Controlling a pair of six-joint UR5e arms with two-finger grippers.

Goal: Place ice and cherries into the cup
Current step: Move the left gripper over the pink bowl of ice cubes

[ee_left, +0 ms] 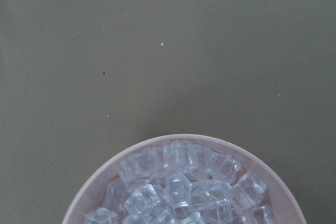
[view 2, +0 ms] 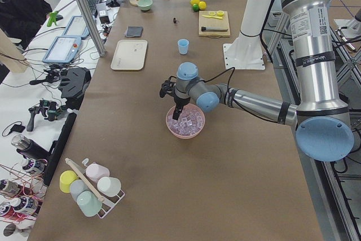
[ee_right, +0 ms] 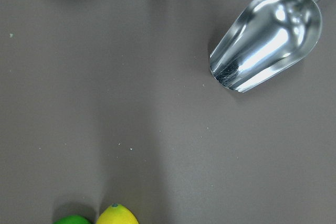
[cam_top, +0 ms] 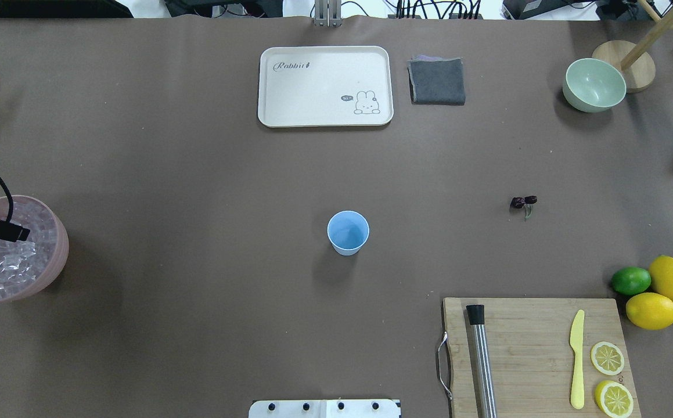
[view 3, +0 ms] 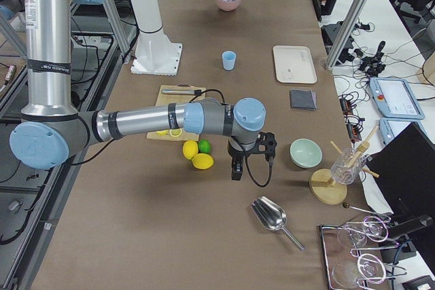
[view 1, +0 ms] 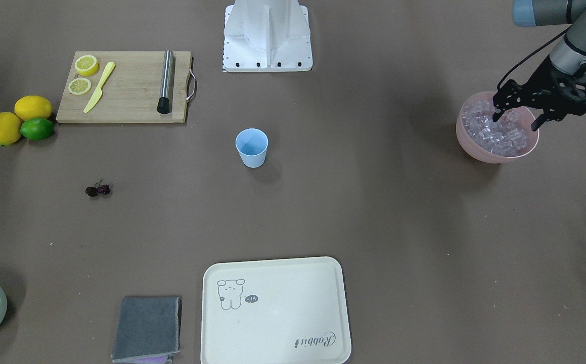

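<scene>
A pink bowl (view 1: 475, 146) of ice (view 1: 505, 141) sits at the front-facing view's right edge. The left claw (view 1: 517, 120) is spread wide over it, both tips above the cubes. The light blue cup (view 1: 252, 147) stands at frame centre, well to the bowl's left; the cherries (view 1: 97, 190) lie farther left, nearer the right claw (view 3: 236, 169), which is wide open.

Glassy ice (ee_left: 178, 187); glossy metal scoop (ee_right: 268, 35); wooden board (view 1: 126, 86).
</scene>
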